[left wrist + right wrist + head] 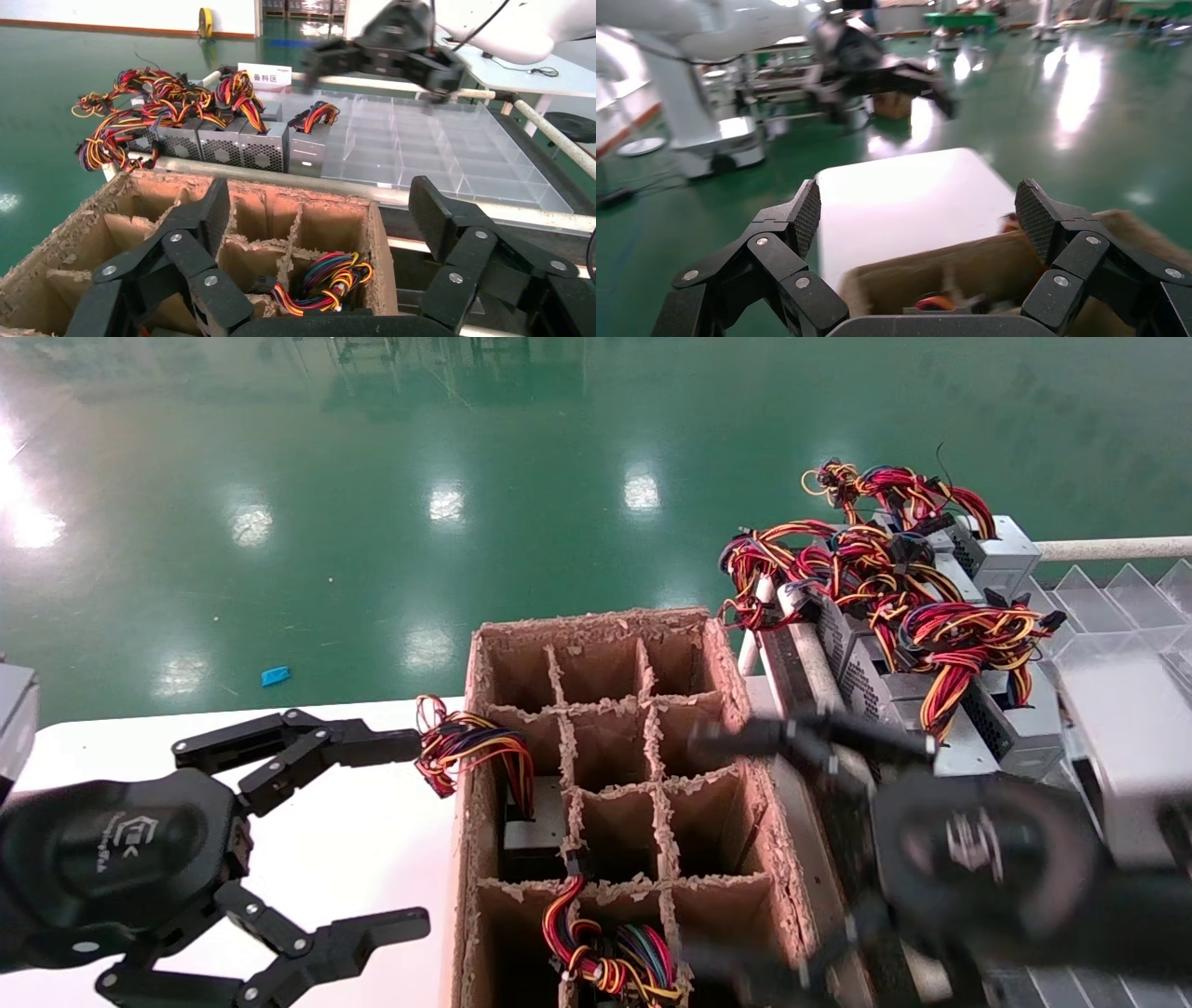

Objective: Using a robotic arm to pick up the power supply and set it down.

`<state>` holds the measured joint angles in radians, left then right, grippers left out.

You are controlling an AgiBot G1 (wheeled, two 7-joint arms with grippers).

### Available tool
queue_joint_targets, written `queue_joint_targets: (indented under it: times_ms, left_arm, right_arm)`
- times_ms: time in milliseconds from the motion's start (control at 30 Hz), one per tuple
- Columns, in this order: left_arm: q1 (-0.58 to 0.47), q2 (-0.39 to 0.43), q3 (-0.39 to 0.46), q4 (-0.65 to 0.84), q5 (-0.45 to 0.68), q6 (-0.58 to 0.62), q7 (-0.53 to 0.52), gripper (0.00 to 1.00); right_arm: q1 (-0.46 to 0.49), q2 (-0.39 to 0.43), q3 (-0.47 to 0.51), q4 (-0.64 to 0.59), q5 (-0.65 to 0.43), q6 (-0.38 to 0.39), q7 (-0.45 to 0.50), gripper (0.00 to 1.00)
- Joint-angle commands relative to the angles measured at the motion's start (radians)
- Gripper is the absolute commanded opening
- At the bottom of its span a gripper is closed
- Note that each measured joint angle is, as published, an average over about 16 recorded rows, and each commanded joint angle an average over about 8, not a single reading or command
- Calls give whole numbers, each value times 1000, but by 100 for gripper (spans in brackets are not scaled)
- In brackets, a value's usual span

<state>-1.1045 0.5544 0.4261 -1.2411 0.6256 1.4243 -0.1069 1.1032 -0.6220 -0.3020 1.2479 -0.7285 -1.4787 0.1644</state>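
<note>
Several grey power supplies [894, 686] with red-yellow wire bundles lie in a row on the rack at the right; the left wrist view shows the row [232, 144] too. One more power supply [535, 826] sits in a cell of the cardboard box [470, 896], its wires [470, 747] spilling over the left wall. My right gripper [722, 859] hovers open and blurred over the box's right side, holding nothing. My left gripper [414, 836] hangs open over the white table, just left of the box. Both wrist views show wide-open empty jaws [320, 210] [919, 210].
The box is split into open cells by ragged dividers [242, 242]; a second wire bundle [615, 957] fills a near cell. A clear plastic divider tray [436, 147] lies beyond the rack rail [1108, 549]. The white table [905, 196] extends left of the box.
</note>
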Motion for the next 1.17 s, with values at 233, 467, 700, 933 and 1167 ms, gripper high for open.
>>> queue_joint_targets:
  times_ms: [233, 467, 700, 933, 1167]
  left_arm:
    - [0, 0, 0, 0, 0, 0, 0, 100]
    - [0, 0, 0, 0, 0, 0, 0, 100]
    - [0, 0, 0, 0, 0, 0, 0, 100]
    - [0, 0, 0, 0, 0, 0, 0, 100]
    - [0, 0, 0, 0, 0, 0, 0, 100]
  right_arm:
    - [-60, 23, 47, 76, -5, -37, 37, 100]
    - [-47, 18, 37, 58, -5, -28, 31, 100]
    - [-38, 14, 30, 48, -4, -23, 27, 100]
    - [-33, 13, 26, 41, -3, -20, 24, 100]
    - [-31, 12, 24, 38, -3, -18, 24, 100]
